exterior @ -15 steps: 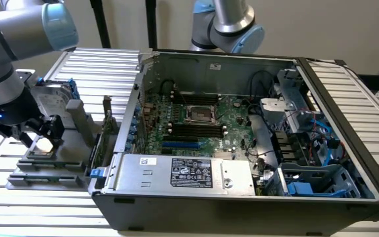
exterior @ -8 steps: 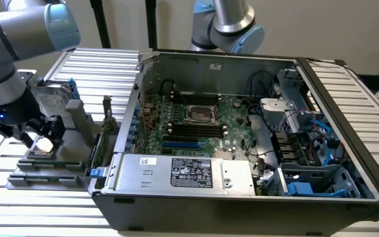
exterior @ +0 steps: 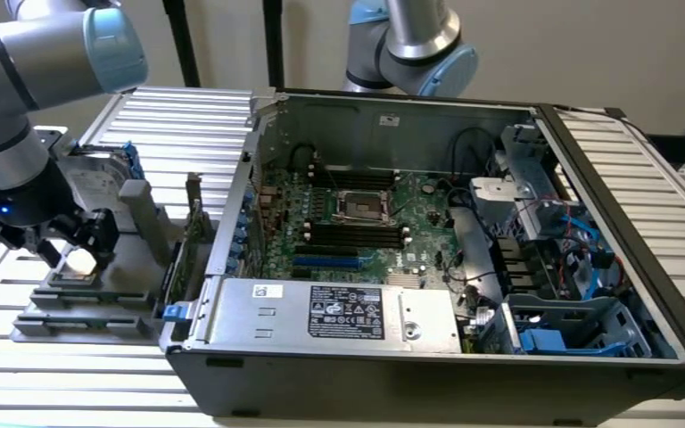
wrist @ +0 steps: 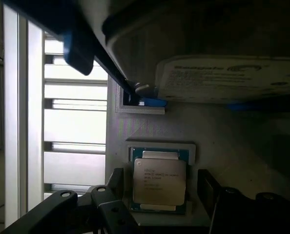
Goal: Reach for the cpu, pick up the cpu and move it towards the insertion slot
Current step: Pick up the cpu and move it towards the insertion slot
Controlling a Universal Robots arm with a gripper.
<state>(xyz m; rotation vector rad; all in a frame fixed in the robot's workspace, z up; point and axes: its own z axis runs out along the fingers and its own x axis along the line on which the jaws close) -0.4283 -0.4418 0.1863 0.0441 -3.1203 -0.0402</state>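
Note:
The cpu (wrist: 158, 181) is a small square chip with a silver-grey top and printed text. It lies flat in a pale-rimmed recess of a grey fixture (exterior: 93, 308) at the exterior view's left, outside the computer case. My gripper (exterior: 71, 251) (wrist: 161, 184) hangs low over it and is open. One dark finger (wrist: 116, 185) stands on each side of the chip, with a small gap to its edges. The insertion slot (exterior: 360, 207), a shiny square frame with a dark centre, sits on the green board inside the open case.
A silver hard drive (wrist: 228, 78) with a blue frame stands in the fixture just behind the cpu (exterior: 95, 183). The case's left wall (exterior: 242, 205) rises between the fixture and the board. Black memory slots (exterior: 349, 236) flank the socket. A second arm (exterior: 408, 45) stands behind the case.

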